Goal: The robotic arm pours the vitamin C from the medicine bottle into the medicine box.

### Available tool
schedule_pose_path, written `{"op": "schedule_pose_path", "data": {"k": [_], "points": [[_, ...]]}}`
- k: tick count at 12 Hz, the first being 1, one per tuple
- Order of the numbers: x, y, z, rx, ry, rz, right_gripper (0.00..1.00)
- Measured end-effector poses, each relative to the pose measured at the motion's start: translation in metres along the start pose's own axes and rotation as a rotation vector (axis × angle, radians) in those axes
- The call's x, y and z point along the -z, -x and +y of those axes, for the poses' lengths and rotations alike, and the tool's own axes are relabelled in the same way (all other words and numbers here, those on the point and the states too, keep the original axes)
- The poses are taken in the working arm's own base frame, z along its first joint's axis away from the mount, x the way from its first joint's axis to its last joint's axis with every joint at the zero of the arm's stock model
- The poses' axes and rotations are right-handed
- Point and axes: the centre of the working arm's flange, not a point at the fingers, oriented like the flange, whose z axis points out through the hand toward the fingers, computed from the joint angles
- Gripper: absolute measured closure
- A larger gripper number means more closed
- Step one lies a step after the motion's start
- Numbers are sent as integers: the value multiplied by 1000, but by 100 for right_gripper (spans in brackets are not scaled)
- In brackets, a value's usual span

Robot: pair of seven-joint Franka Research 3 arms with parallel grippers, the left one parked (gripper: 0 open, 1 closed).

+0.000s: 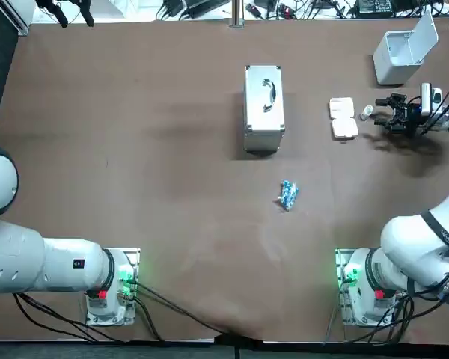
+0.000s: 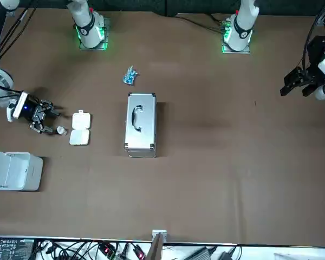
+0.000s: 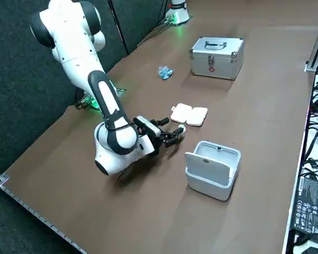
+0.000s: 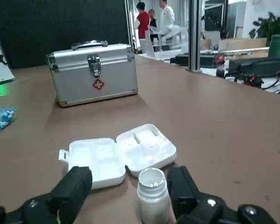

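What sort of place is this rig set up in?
Probably a robotics lab: a brown table with cables and electronics along its edge, and people in the room beyond. The right gripper stands open around a small white plastic bottle.

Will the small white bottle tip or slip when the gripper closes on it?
Probably light: the white bottle is small and looks plastic. It stands upright, narrow, between the fingers of the open right gripper, so an uneven squeeze may tip it. Its smooth wall could slip.

Small white medicine bottle (image 4: 153,195) upright inside spread right gripper (image 4: 128,181), beside opened white medicine box (image 4: 119,154).
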Motion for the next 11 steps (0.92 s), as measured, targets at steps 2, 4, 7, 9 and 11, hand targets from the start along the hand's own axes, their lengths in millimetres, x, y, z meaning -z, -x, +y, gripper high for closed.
{"op": "schedule_pose_path", "data": {"k": [2,4,7,9,11], "points": [[0,4,0,27,20,24,0],[-2,9,1,55,49,47,0],[-9,25,0,52,56,65,0],[-10,29,0,46,59,69,0],[-12,33,0,40,65,74,0]]}}
